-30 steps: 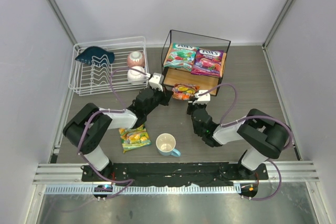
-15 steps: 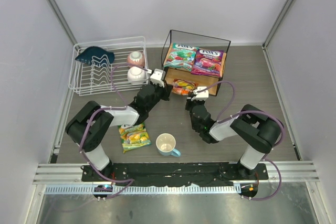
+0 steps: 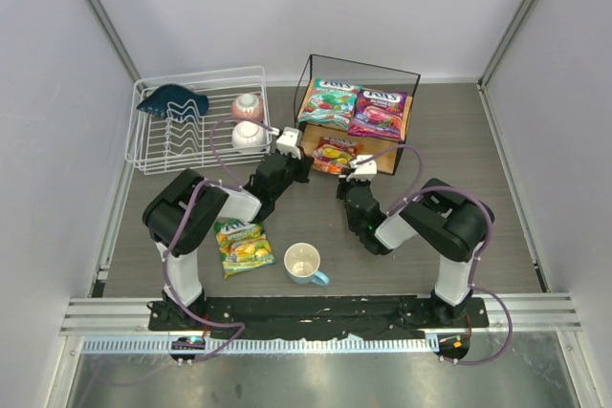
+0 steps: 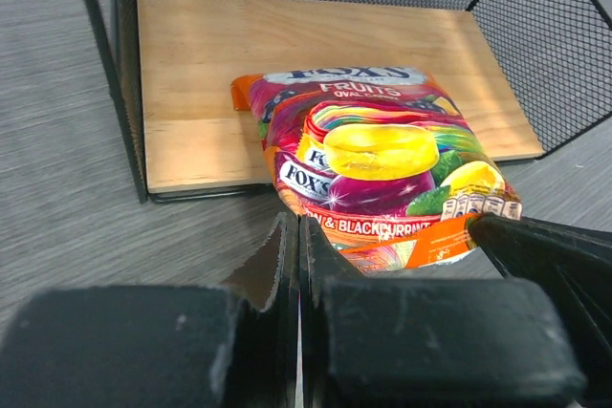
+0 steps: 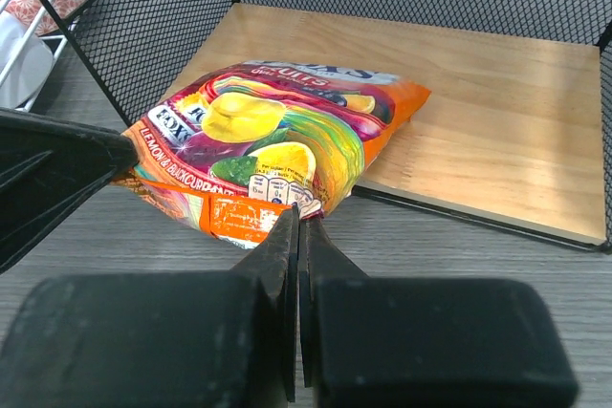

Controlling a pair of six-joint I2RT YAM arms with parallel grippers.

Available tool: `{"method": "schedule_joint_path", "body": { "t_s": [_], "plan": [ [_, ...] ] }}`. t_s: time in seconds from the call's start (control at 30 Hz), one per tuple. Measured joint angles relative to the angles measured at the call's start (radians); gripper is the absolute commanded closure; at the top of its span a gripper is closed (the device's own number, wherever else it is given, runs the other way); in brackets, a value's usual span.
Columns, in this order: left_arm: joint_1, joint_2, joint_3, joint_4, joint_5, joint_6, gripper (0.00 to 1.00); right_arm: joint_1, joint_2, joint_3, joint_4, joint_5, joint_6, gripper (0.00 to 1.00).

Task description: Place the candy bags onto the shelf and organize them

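Observation:
The shelf holds the teal-green candy bag and the purple candy bag side by side on its top board. The orange-red candy bag lies with its far half on the lower board and its near half hanging out over the front. It also shows in the right wrist view. My left gripper is shut on its near left corner. My right gripper is shut on its near right corner. The yellow-green candy bag lies flat on the table by the left arm.
A white mug stands on the table between the arms, right of the yellow-green bag. A white wire dish rack with bowls and a dark blue item stands at the back left. Black mesh walls enclose the shelf's sides and back.
Both grippers have moved away from me with the orange-red bag. It has gone from the air in front of the shelf to partly on the lower board.

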Motion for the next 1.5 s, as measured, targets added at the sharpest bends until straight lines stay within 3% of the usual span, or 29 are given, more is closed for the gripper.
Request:
{"method": "schedule_joint_path", "body": {
  "t_s": [0.77, 1.5],
  "plan": [
    [0.098, 0.098, 0.100, 0.003, 0.048, -0.095, 1.00, -0.073, 0.042, 0.165, -0.204, -0.151, 0.150, 0.99],
    [0.106, 0.116, 0.198, -0.133, 0.074, -0.101, 1.00, -0.140, 0.066, 0.272, -0.407, -0.216, 0.257, 0.99]
  ]
}}
